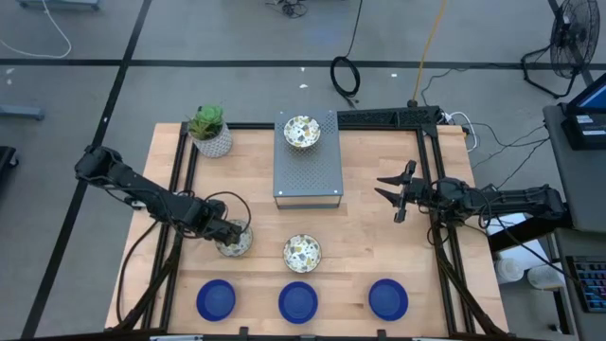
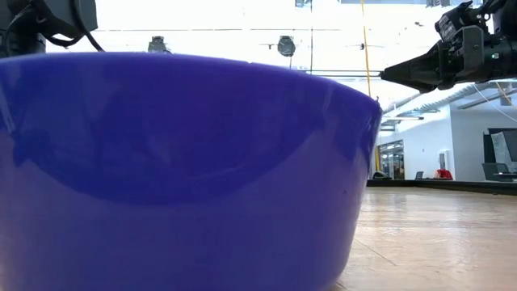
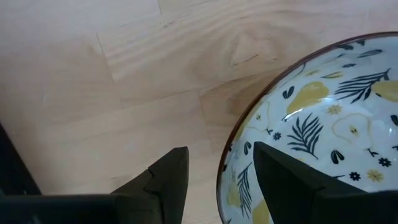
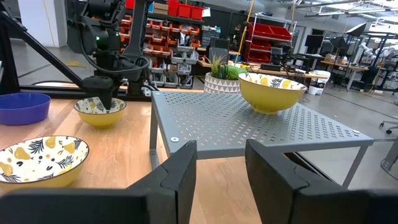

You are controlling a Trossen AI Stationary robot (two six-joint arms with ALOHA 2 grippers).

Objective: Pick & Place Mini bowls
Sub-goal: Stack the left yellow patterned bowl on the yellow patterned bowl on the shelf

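Three cream bowls with a leaf and pear pattern show in the high view. One stands on the grey perforated stand, one on the table, and one under my left gripper. Three blue bowls sit in a row along the near edge. My left gripper is open and straddles that bowl's rim, one finger inside and one outside, with a gap on each side. The bowl rests on the table. My right gripper hangs open, right of the stand.
The grey perforated stand stands at the table's middle far side. A white pot with a green plant sits at the far left corner. A blue bowl fills the low view. Bare wood lies between the stand and the right gripper.
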